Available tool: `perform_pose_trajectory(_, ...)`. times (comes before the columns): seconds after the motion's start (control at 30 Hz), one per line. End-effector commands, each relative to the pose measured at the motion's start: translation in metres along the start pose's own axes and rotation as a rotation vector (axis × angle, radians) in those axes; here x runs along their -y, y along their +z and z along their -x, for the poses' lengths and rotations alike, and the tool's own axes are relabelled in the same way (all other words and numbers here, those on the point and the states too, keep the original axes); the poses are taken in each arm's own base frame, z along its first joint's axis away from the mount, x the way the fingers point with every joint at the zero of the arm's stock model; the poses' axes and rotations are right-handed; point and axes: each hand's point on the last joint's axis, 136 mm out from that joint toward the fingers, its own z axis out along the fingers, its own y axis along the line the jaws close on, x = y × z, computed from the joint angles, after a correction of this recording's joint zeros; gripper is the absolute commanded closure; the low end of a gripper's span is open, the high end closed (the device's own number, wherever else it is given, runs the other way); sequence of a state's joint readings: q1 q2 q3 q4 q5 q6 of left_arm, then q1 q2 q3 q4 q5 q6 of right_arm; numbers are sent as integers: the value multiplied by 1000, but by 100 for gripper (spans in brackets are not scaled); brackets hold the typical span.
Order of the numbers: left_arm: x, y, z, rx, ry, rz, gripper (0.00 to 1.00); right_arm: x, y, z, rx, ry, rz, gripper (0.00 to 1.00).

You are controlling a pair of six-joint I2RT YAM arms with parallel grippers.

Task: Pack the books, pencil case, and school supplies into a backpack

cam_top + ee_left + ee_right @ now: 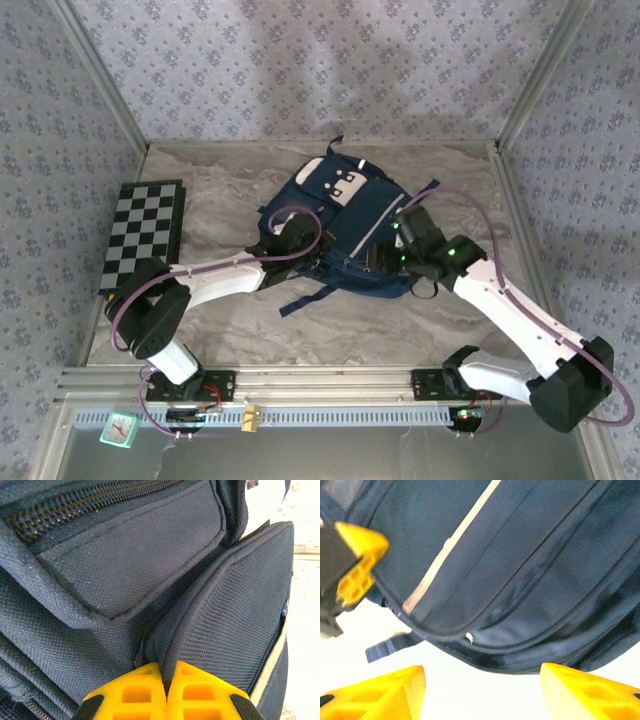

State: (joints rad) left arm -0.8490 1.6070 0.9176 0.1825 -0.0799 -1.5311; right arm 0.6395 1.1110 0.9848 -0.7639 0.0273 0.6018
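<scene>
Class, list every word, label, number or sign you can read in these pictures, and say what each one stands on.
No text can be read in any view.
White patch on the backpack: a few dark marks, too small to read.
Small green-framed square at the near edge: marks on its pale face, too blurred to read.
Checkered board: plain squares, no lettering.

The table carries one backpack, positioned centrally toward the far edge. One checkered board lies along the left edge. Two arms are mounted at the near edge: one left arm and one right arm.
</scene>
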Motion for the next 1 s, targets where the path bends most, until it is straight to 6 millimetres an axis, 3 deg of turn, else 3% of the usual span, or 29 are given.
perform_pose_trajectory(0.0,31,-8,-17,-38,-11,-81,100,5,10,-17,23,37,-114,38)
perform_pose_trajectory(0.13,38,-13,-21,-38,-5,-99,100,-36,26,-17,66,-8,-65,43)
perform_pose_trajectory(0.33,44,-16,-27,-57,-26,-126,100,-73,45,-6,135,61,25,56)
perform_pose_trajectory(0.57,45,-19,-28,-60,-27,-132,100,-64,60,5,192,74,-50,70)
perform_pose_trajectory(0.7,46,-19,-28,-56,-17,-133,100,-49,66,7,195,87,-129,72)
perform_pose_trajectory(0.97,47,-20,-27,-50,-9,-135,100,-52,79,10,202,55,-162,71)
